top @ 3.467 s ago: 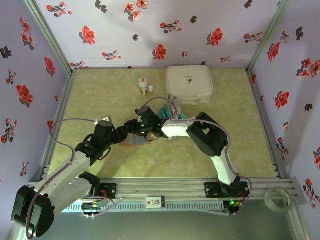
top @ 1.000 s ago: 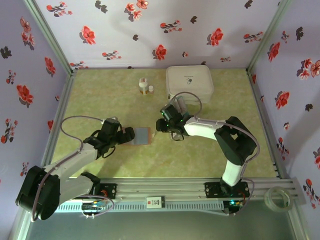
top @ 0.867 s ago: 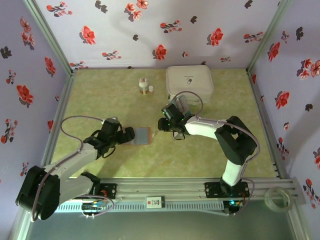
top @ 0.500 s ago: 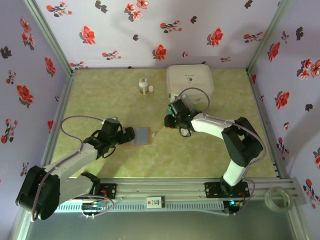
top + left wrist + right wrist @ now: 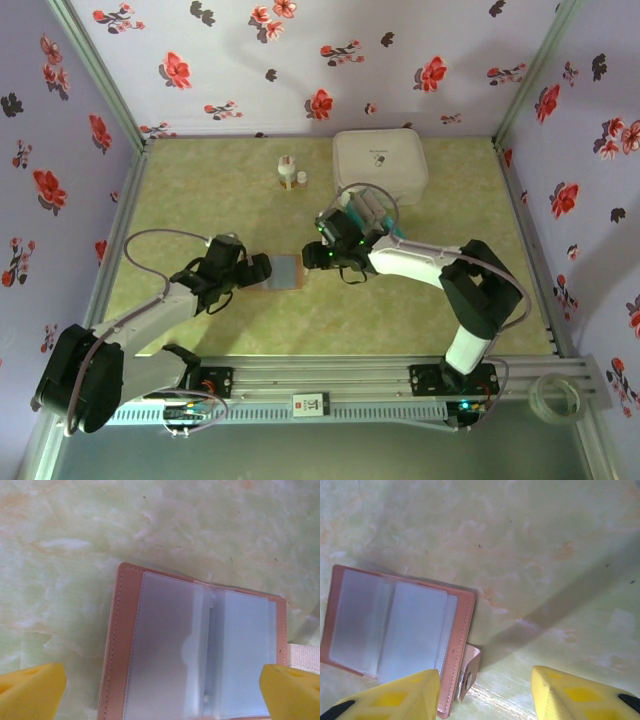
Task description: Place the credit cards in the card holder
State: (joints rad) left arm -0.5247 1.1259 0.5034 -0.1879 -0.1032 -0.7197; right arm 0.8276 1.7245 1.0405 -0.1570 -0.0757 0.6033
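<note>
The card holder (image 5: pixel 285 270) lies open on the green table, tan-pink outside with clear grey-blue sleeves (image 5: pixel 200 650). My left gripper (image 5: pixel 262 268) sits at its left edge, open wide; in the left wrist view its yellow fingertips (image 5: pixel 30 690) straddle the holder, gripper (image 5: pixel 162 692). My right gripper (image 5: pixel 322 252) hovers just right of the holder, open and holding nothing (image 5: pixel 485 695). The holder's snap strap (image 5: pixel 470 672) sticks up beside its left fingertip (image 5: pixel 395 695). The credit cards are mostly in view between the right gripper and the white box; teal shows on both sides.
A big white square box (image 5: pixel 379 165) stands at the back right. Two small bottles (image 5: pixel 290 175) stand left of it. Flowered walls close in the table on three sides. A tape roll (image 5: pixel 556 395) lies outside the frame at the near right.
My right gripper pulled back toward the white box, then swung left again to the holder's right edge, its jaws a little wider. The left arm has barely moved.
</note>
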